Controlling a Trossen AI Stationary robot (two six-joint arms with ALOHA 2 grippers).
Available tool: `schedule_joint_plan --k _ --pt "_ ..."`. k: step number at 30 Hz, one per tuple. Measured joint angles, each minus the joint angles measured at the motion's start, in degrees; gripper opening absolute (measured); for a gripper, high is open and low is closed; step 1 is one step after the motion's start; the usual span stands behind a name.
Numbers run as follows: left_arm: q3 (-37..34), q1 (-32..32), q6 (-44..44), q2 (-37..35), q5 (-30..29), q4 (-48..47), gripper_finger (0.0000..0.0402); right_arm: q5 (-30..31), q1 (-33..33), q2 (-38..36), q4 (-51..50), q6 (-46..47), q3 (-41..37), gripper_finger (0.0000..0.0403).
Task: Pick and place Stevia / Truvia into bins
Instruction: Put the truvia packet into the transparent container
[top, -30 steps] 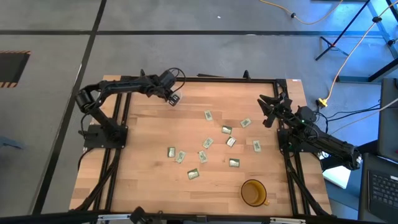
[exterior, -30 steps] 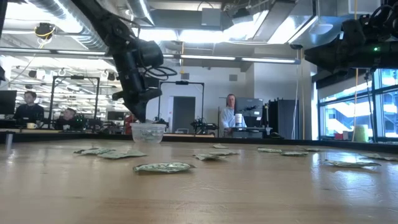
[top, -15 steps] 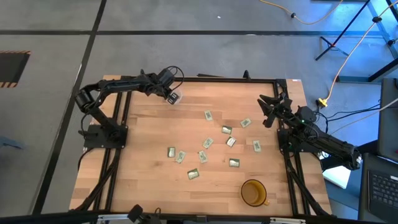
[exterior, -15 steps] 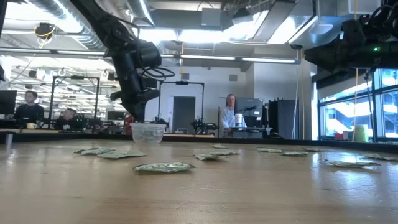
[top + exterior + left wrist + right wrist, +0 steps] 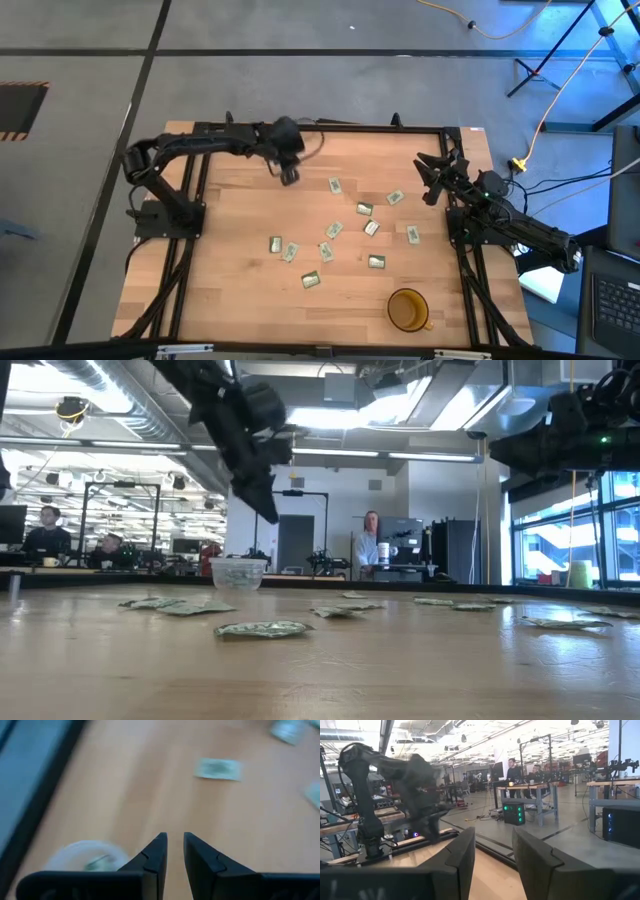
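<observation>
The fingers of the left gripper [image 5: 174, 851] stood a narrow slot apart with nothing between them, raised above the counter [image 5: 240, 290] near its far left corner, just beside the small clear cup [image 5: 82, 862]. That cup, seen from the left wrist, had at least one green-and-white sachet [image 5: 98, 863] lying inside it, so some of the sorting looked done. The right gripper [image 5: 428, 172] waited above the counter, just inside its right edge, its fingers [image 5: 457, 852] parted and holding nothing. Most of the work seemed left: about ten sachets [image 5: 333, 229] lay scattered flat across the middle of the counter, apart from one another and well apart from the cup, the nearest one [image 5: 335, 185] lying a little way from the left gripper. An amber cup [image 5: 407, 310] stood at the near edge, with no sachet visible in it from above.
</observation>
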Motion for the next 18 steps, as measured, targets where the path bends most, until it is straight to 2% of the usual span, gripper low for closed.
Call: schedule_joint_plan --k 4,9,14,18 --pt "0.0 -6.7 2.8 0.0 0.8 -6.5 0.0059 0.0 0.0 0.0 -1.9 0.0 0.0 0.0134" --pt "0.0 -15.3 -4.2 0.0 2.2 -13.8 0.0059 0.0 0.0 0.0 -4.9 0.3 0.0 0.0134" --pt "-0.9 -23.8 -9.1 0.0 1.9 -13.8 0.0059 0.0 0.0 0.0 -7.7 1.9 0.0 0.0134" --pt "-3.0 -28.7 -14.4 0.0 -1.7 -13.4 0.0059 0.0 0.0 0.0 -7.5 1.9 0.0 0.0134"
